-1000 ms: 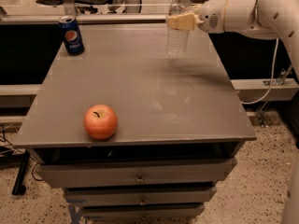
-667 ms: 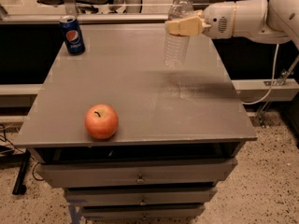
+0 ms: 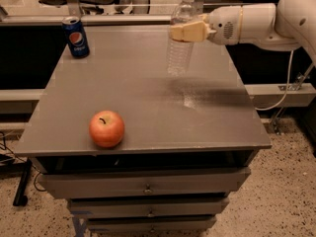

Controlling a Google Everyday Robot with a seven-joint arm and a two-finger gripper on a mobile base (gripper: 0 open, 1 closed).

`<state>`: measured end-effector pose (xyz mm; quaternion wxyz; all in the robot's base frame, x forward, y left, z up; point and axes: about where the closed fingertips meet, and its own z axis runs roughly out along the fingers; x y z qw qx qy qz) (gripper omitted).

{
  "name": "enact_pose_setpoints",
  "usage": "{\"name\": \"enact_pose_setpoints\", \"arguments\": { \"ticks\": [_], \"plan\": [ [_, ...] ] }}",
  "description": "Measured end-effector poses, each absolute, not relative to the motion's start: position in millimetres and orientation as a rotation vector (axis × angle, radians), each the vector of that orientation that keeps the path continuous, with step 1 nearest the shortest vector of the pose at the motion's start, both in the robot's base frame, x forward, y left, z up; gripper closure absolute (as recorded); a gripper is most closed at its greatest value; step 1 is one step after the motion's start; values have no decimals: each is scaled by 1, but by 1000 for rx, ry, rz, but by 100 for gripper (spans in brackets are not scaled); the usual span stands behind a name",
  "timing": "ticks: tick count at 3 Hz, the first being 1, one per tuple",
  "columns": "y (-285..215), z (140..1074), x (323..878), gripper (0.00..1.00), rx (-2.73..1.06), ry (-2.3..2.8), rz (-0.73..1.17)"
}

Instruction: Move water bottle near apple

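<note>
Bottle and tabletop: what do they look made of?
The bottle looks like clear ribbed plastic, see-through. The gripper holds it above the far right of the tabletop, which seems matte grey laminate or painted metal, faintly shiny.

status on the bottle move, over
Hand shut on bottle, back right of table. Bottle upright, looks lifted; apple front left, far off. Can back left, out of the way.
</note>
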<state>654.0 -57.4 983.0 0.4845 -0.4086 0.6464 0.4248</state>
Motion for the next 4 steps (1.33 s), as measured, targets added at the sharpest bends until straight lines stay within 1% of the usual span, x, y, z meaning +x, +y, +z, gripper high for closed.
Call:
{"name": "enact_pose_setpoints", "arguments": {
  "ticks": [2, 3, 4],
  "plan": [
    [39, 992, 580, 100, -1034, 1427, 1133],
    [65, 984, 554, 100, -1085, 1398, 1144],
    [76, 971, 537, 100, -1123, 1398, 1150]
  ]
}}
